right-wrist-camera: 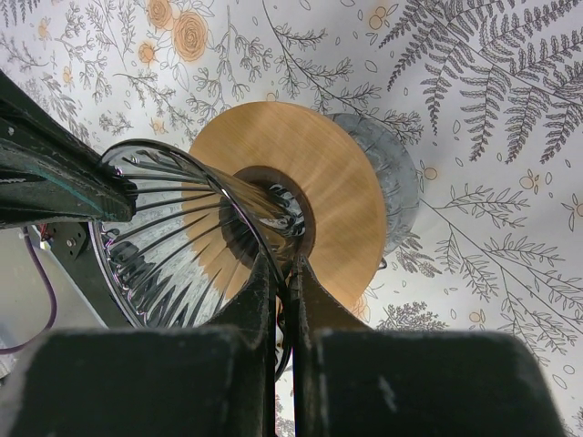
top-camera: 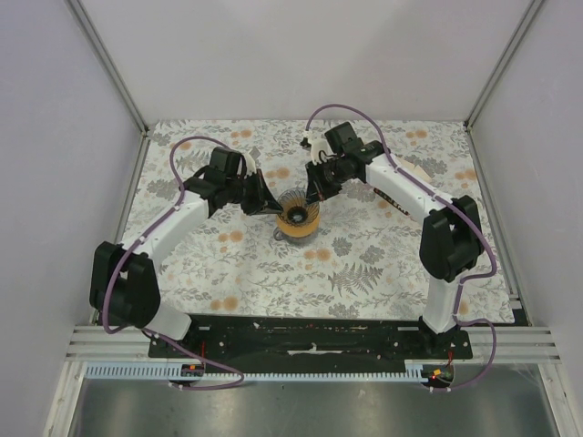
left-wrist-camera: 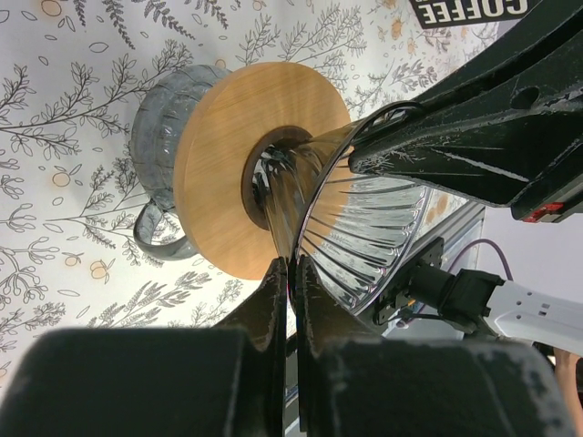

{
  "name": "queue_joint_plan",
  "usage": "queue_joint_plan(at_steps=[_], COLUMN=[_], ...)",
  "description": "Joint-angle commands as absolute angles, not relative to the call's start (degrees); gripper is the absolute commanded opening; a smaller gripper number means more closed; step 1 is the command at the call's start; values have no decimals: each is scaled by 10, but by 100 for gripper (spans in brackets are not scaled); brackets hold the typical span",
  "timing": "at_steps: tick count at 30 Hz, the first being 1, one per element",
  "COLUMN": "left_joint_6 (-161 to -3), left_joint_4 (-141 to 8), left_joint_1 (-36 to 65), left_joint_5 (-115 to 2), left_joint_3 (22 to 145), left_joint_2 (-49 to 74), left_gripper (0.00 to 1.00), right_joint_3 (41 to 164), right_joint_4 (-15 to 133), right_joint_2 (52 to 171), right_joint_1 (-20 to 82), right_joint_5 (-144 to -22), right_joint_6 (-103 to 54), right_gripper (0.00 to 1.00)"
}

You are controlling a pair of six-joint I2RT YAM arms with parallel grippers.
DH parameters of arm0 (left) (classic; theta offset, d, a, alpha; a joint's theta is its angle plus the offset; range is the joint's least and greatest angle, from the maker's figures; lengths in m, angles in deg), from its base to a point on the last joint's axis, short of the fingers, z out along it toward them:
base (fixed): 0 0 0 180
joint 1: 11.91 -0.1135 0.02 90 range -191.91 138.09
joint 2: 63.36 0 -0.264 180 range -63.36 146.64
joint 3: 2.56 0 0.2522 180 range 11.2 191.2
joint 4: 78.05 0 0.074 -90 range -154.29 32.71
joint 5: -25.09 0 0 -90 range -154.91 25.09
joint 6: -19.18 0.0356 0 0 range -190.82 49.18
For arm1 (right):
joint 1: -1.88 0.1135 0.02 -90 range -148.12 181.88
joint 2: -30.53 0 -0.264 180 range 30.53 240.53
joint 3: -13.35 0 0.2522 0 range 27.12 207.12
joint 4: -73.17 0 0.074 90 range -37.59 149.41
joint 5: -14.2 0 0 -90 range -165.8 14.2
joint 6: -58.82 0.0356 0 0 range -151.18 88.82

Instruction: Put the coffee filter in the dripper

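Pinching dripper (left-wrist-camera: 364, 228) (left claw (left-wrist-camera: 290, 273), right claw (right-wrist-camera: 284, 273))

The dripper (top-camera: 297, 211) stands mid-table on a grey glass jar (left-wrist-camera: 159, 137), boxed in sideways: the left gripper (top-camera: 270, 202) pinches its rim from the left, the right gripper (top-camera: 314, 194) from the right. Its mouth is open from above. Passage remains over the tablecloth (top-camera: 364, 273) on the near side, between the arms. A carton (left-wrist-camera: 465, 9) lies behind the right gripper.

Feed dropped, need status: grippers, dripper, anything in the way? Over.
Left gripper shut on dripper rim. Right gripper shut on opposite rim. Dripper on glass jar, no filter inside. Nothing else over its mouth.
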State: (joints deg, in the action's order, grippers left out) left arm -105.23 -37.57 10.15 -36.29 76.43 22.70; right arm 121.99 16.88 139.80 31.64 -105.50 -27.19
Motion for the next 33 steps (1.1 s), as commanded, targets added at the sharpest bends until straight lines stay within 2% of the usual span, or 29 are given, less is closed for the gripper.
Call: queue_joint_plan(at_steps=[1,9,20,26,27,30,33], left_joint_6=[-1033,-1022,-997,-997,-995,-992,-991], left_joint_4=[-334,-338,-312,-314,-308,-305,-305], left_joint_1=[106,106,106,106,105,106,106], left_joint_5=[-443,-466,-508,-441,-436,-416,-397], left_joint_3=[707,671,709,760,774,807,828], left_joint_2=[286,327,399,378,374,357,337], left_gripper=[2,2,2,2,4,32,47], right_joint_3=[1177,1141,1132,1162,1170,1188,1211], right_joint_4=[187,220,232,223,220,207,197], right_joint_2=[1441,1459,1472,1444,1440,1429,1420], right_joint_1=[324,323,325,326,327,327,327], right_joint_5=[-1051,-1042,-1043,-1046,-1044,-1046,-1059], right_joint_6=[-270,-255,-249,-246,-247,-250,-253], right_gripper=[0,0,0,0,5,15,22])
